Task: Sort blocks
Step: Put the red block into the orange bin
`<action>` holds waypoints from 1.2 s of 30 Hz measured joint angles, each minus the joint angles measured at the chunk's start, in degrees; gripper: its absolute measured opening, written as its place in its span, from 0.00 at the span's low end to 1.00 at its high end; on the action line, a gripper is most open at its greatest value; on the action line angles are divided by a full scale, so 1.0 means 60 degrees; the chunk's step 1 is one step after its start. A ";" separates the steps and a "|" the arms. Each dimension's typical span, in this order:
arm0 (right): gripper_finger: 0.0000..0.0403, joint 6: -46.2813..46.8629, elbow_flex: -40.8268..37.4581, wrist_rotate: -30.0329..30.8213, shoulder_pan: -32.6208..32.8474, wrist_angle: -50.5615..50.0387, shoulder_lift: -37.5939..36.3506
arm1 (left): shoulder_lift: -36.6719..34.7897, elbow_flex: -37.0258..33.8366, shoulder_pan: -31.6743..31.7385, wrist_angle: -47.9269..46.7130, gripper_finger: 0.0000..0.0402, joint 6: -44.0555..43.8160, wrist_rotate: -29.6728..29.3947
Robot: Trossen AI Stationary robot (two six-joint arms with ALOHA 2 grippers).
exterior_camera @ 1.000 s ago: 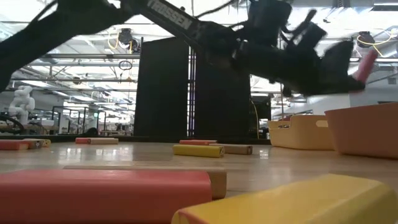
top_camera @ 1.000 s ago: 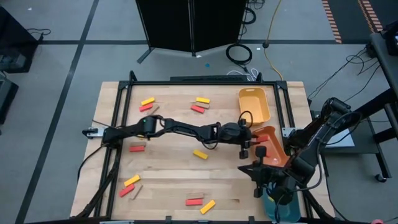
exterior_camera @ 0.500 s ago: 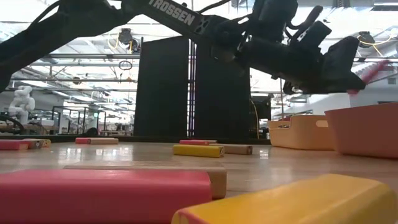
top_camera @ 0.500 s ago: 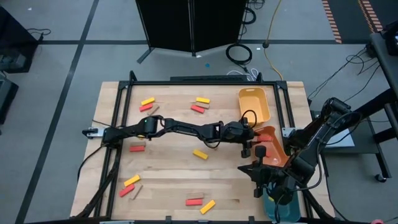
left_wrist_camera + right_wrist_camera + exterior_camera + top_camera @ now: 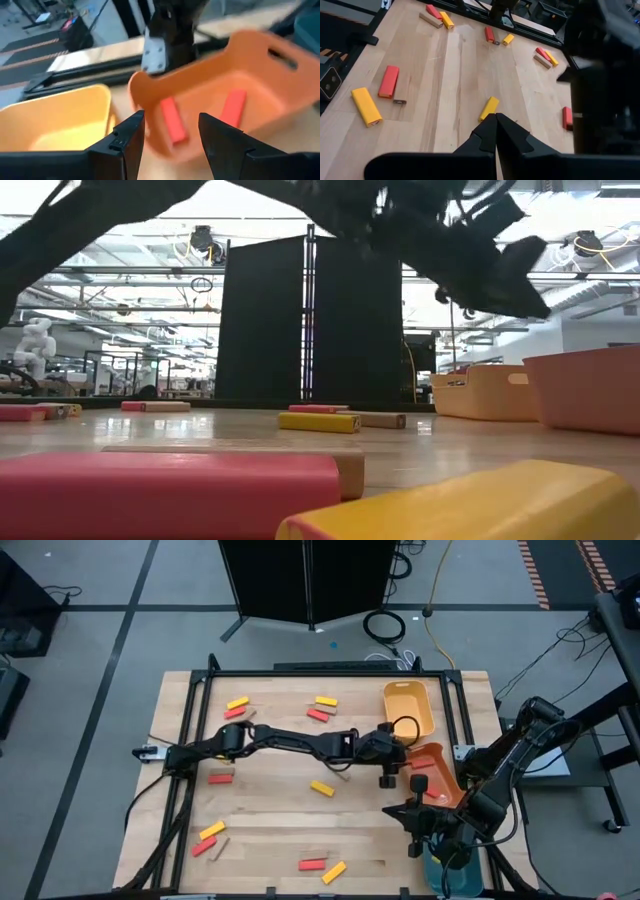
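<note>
My left gripper (image 5: 170, 140) is open and hangs over the near rim of the orange tray (image 5: 260, 65), nothing between its fingers. In the high view the left gripper (image 5: 388, 772) is just left of that orange tray (image 5: 440, 780). Two red blocks (image 5: 172, 120) (image 5: 234, 107) lie flat on the tray's floor. Several red, yellow and tan blocks lie flat on the table, among them a yellow one (image 5: 321, 788) and a red one (image 5: 220, 778). My right gripper (image 5: 495, 125) is shut and empty, held above the table's right near part (image 5: 412, 812).
A yellow tray (image 5: 408, 708) stands beyond the orange one at the far right, and a teal tray (image 5: 450, 875) at the near right corner. A black frame (image 5: 300, 670) runs along the table's edges. Bare wood (image 5: 270, 820) lies in the table's middle.
My left gripper has let go of a red block that it held over the orange tray. The block has dropped into the tray. The gripper has then risen, tipped its fingers down and drawn back a little toward the table's left edge.
</note>
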 joint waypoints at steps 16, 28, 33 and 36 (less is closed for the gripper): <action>0.00 -0.0025 0.0000 -0.0275 0.0004 0.0006 0.0000 | -0.1658 -0.0044 -0.0315 -1.0914 0.46 -0.0770 -0.0368; 0.00 -0.0050 0.0004 -0.0508 0.0004 -0.0142 0.0066 | -0.6518 -0.4160 -0.0942 -1.1908 0.45 -0.3614 -0.0965; 0.00 -0.0090 0.0004 -0.0475 -0.0079 -0.0056 0.0174 | -0.9265 -0.7092 -0.1080 -1.1367 0.45 -0.5542 -0.1529; 0.00 -0.0070 0.0004 -0.0482 -0.0259 0.0083 0.0175 | -1.0524 -0.8720 -0.1063 -1.1203 0.45 -0.6663 -0.1087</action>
